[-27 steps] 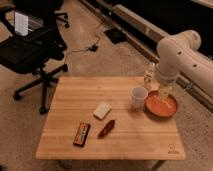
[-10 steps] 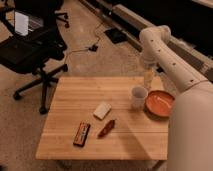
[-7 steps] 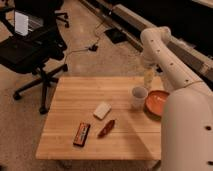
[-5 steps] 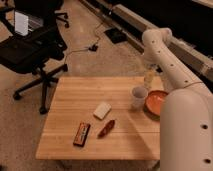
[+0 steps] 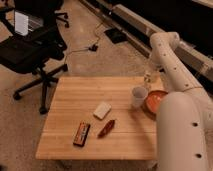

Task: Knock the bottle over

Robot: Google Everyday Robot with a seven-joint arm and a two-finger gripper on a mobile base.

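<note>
The bottle (image 5: 147, 80) is slim and clear with a pale label. It stands upright at the far right edge of the wooden table (image 5: 80, 95), just behind the white cup (image 5: 138, 96). My arm rises from the lower right, bends at the top and comes down toward the bottle. The gripper (image 5: 151, 67) is right above and behind the bottle's cap, very close to it. I cannot tell whether it touches the bottle.
An orange bowl (image 5: 155, 101) sits right of the cup, partly behind my arm. A white block (image 5: 102, 110), a red packet (image 5: 106, 129) and a dark bar (image 5: 81, 134) lie mid-table. An office chair (image 5: 30, 50) stands at the left, with cables on the floor behind.
The arm has swung from over the bowl to behind the bottle, then shifted slightly right. The bottle still stands upright in the same spot.
</note>
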